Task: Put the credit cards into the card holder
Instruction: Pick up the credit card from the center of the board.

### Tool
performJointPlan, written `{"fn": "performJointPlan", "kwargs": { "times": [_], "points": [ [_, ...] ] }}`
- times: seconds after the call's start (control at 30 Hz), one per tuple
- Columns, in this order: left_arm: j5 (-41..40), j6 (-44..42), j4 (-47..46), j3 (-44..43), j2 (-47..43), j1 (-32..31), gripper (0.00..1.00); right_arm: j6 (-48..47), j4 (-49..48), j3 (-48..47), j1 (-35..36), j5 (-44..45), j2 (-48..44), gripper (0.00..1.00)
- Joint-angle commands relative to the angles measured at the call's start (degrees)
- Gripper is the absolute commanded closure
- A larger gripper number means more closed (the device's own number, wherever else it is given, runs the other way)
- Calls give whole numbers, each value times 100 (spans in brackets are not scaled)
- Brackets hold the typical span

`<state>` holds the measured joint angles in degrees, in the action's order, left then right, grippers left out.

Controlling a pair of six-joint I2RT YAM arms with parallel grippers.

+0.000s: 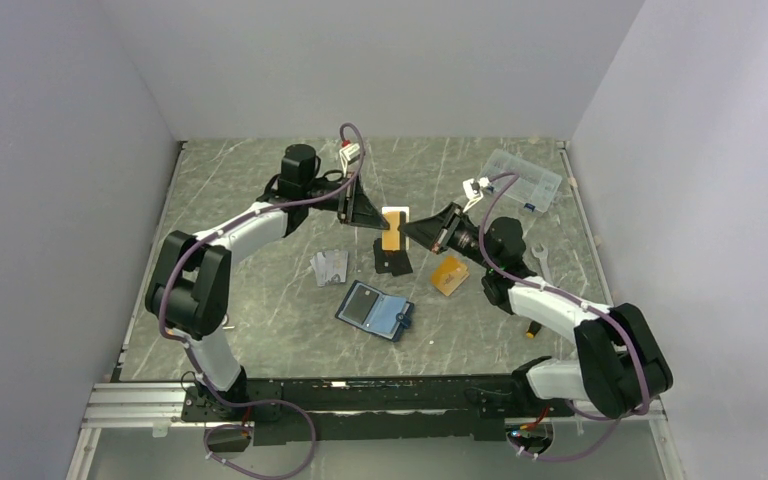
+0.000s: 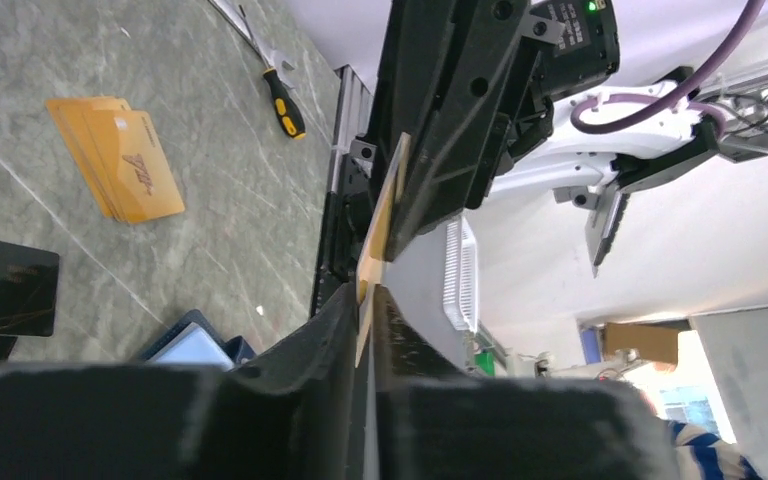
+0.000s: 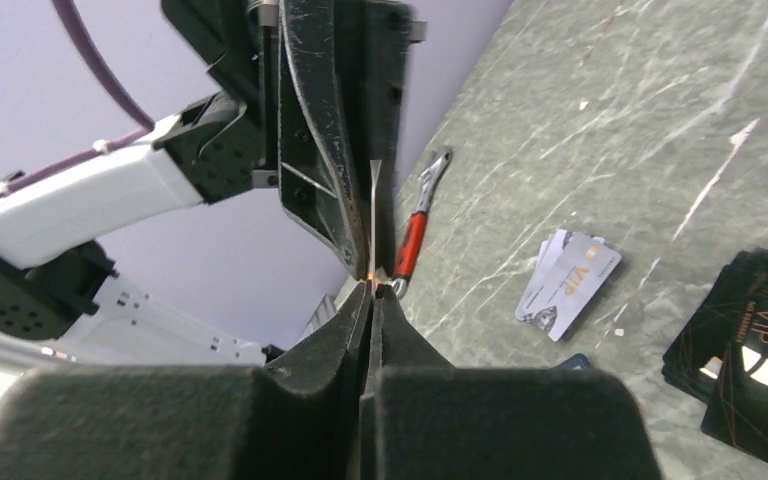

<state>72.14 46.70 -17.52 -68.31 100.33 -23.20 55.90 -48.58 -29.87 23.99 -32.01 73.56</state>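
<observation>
An orange-gold credit card point(image 1: 392, 240) is held flat above the table, pinched from both sides. My left gripper point(image 1: 381, 225) is shut on its left end, and the left wrist view shows the card point(image 2: 381, 225) edge-on between the closed fingers point(image 2: 340, 320). My right gripper point(image 1: 408, 235) is shut on its right end, with the thin edge point(image 3: 373, 215) jutting from its fingertips point(image 3: 373, 285). The navy card holder point(image 1: 375, 310) lies open on the table below. Silver cards point(image 1: 329, 266) lie to its left and more orange cards point(image 1: 449, 274) to its right.
Black flat rectangles point(image 1: 393, 260) lie under the held card. A clear plastic organiser box point(image 1: 525, 180) stands at the back right. A wrench point(image 1: 541, 262) and a yellow-handled screwdriver point(image 2: 285, 100) lie at the right. A red-handled tool point(image 3: 412, 240) lies beyond the left arm.
</observation>
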Motion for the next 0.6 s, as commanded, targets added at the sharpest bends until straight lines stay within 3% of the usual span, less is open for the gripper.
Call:
{"fn": "performJointPlan", "kwargs": {
  "times": [0.0,0.13,0.27,0.4,0.57],
  "points": [
    [33,-952,1053,-315,-219,-79,71,189,-466,-33,-10,-340,-140,100],
    [-1126,-3023,3631,-883,-98,-96,50,-606,1776,-48,172,139,-889,100],
    [-1924,-3707,4060,-405,-57,-96,49,-1137,3647,-68,765,786,-1088,100],
    [-2267,-4163,4332,-14,186,-111,50,-1265,4378,-48,1087,783,-739,100],
    [-3004,-4506,4248,390,89,-374,52,-1414,4830,-75,1126,35,-253,100]
  ]
}}
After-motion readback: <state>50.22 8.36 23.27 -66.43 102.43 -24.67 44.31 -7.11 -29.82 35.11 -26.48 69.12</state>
